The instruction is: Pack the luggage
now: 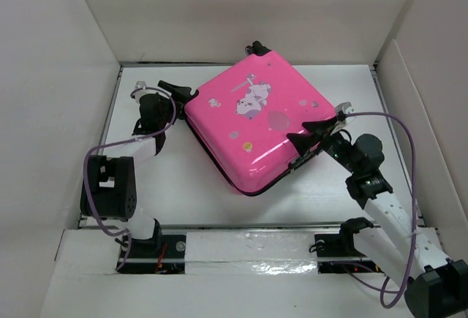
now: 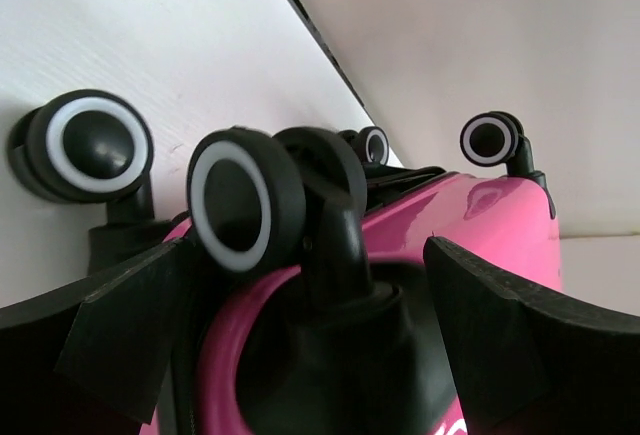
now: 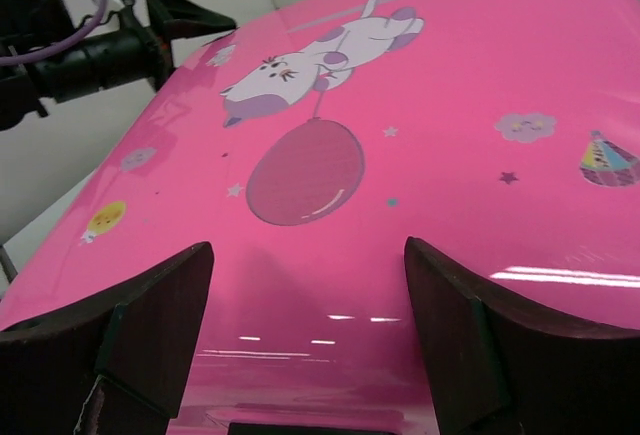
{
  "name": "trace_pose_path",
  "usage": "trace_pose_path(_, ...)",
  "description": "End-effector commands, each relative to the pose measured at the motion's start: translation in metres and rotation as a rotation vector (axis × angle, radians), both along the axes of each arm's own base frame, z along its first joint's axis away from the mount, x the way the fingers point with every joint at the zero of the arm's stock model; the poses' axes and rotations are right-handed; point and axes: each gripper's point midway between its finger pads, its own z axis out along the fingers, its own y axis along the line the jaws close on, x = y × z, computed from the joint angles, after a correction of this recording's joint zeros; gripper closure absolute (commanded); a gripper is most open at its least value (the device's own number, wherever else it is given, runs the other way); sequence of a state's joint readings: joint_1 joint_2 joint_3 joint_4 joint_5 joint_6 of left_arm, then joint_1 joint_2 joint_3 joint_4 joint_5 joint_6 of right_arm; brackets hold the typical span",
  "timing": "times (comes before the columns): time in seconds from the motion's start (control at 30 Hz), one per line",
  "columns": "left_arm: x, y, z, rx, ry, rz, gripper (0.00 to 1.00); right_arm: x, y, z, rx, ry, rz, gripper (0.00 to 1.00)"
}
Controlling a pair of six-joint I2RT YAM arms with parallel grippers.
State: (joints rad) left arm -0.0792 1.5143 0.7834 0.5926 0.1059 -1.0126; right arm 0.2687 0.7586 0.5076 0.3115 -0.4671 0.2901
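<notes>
The luggage (image 1: 252,124) is a bright-pink hard-shell suitcase, lying flat and closed on the white table, turned at an angle. Its lid (image 3: 450,105) shows a cartoon animal holding a balloon. My left gripper (image 1: 183,93) stands open at the case's left corner. In the left wrist view the left gripper (image 2: 305,255) has its fingers on either side of a black wheel (image 2: 235,200) and its bracket, with gaps on both sides. My right gripper (image 1: 303,139) is at the case's right edge. In the right wrist view the right gripper (image 3: 308,250) is open just above the lid, holding nothing.
Tall white walls (image 1: 58,77) close in the table (image 1: 183,186) on the left, back and right. The case's other wheels (image 2: 490,140) point toward the back wall. The left arm's purple cable (image 1: 91,179) loops near its base, the right arm's cable (image 1: 409,157) arcs by the right wall.
</notes>
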Motion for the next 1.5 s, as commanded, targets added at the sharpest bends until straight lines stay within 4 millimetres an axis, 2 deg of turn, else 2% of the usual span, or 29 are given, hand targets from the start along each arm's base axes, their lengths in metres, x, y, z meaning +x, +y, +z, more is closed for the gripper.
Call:
trace_pose_path(0.0, 0.022, -0.012, 0.04, -0.042, -0.135, -0.05, 0.01, -0.002, 0.014, -0.022, -0.039, 0.039, 0.046, 0.17)
trace_pose_path(0.13, 0.035, -0.014, 0.034, -0.054, -0.133, -0.051, 0.01, -0.011, 0.034, -0.026, -0.06, 0.02, 0.098, 0.17)
trace_pose_path(0.2, 0.039, -0.014, 0.038, -0.069, -0.15, -0.044, 0.01, -0.012, 0.037, -0.026, -0.066, 0.014, 0.103, 0.16)
trace_pose_path(0.23, 0.041, -0.014, 0.032, -0.073, -0.141, -0.042, 0.01, -0.013, 0.039, -0.027, -0.07, 0.01, 0.109, 0.16)
trace_pose_path(0.3, 0.047, -0.015, 0.036, -0.089, -0.156, -0.04, 0.02, -0.014, 0.042, -0.029, -0.072, 0.007, 0.114, 0.16)
trace_pose_path(0.4, 0.056, -0.016, 0.03, -0.102, -0.165, -0.034, 0.05, -0.018, 0.048, -0.033, -0.081, 0.012, 0.135, 0.16)
trace_pose_path(0.57, 0.064, -0.011, 0.042, -0.111, -0.246, -0.008, 0.11, -0.022, 0.053, -0.038, -0.092, 0.009, 0.158, 0.16)
trace_pose_path(0.77, 0.064, -0.005, 0.065, -0.076, -0.32, 0.018, 0.28, -0.022, 0.055, -0.042, -0.096, 0.006, 0.164, 0.15)
trace_pose_path(0.8, 0.063, -0.004, 0.071, -0.075, -0.331, 0.019, 0.34, -0.022, 0.056, -0.042, -0.095, 0.008, 0.164, 0.15)
trace_pose_path(0.93, 0.057, -0.006, 0.091, -0.073, -0.378, 0.005, 0.47, -0.02, 0.056, -0.047, -0.099, 0.017, 0.162, 0.15)
trace_pose_path(1.0, 0.055, -0.008, 0.093, -0.085, -0.379, -0.008, 0.58, -0.02, 0.056, -0.048, -0.1, 0.018, 0.16, 0.15)
trace_pose_path(1.07, 0.052, -0.011, 0.1, -0.092, -0.394, -0.025, 0.62, -0.019, 0.055, -0.048, -0.1, 0.018, 0.156, 0.15)
trace_pose_path(1.1, 0.051, -0.013, 0.1, -0.098, -0.39, -0.037, 0.68, -0.019, 0.055, -0.048, -0.1, 0.018, 0.156, 0.15)
trace_pose_path(1.17, 0.05, -0.016, 0.096, -0.116, -0.37, -0.047, 0.65, -0.019, 0.055, -0.049, -0.101, 0.021, 0.154, 0.15)
trace_pose_path(1.2, 0.052, -0.017, 0.086, -0.112, -0.318, -0.052, 0.49, -0.019, 0.055, -0.049, -0.101, 0.02, 0.154, 0.15)
trace_pose_path(1.23, 0.054, -0.017, 0.089, -0.107, -0.328, -0.053, 0.41, -0.019, 0.056, -0.05, -0.102, 0.024, 0.156, 0.15)
trace_pose_path(1.27, 0.055, -0.017, 0.078, -0.094, -0.276, -0.051, 0.28, -0.018, 0.056, -0.051, -0.103, 0.025, 0.154, 0.15)
trace_pose_path(1.33, 0.053, -0.015, 0.067, -0.085, -0.241, -0.043, 0.21, -0.018, 0.056, -0.052, -0.104, 0.028, 0.155, 0.15)
trace_pose_path(1.47, 0.048, -0.011, 0.041, -0.082, -0.14, -0.018, 0.15, -0.017, 0.057, -0.052, -0.104, 0.028, 0.156, 0.15)
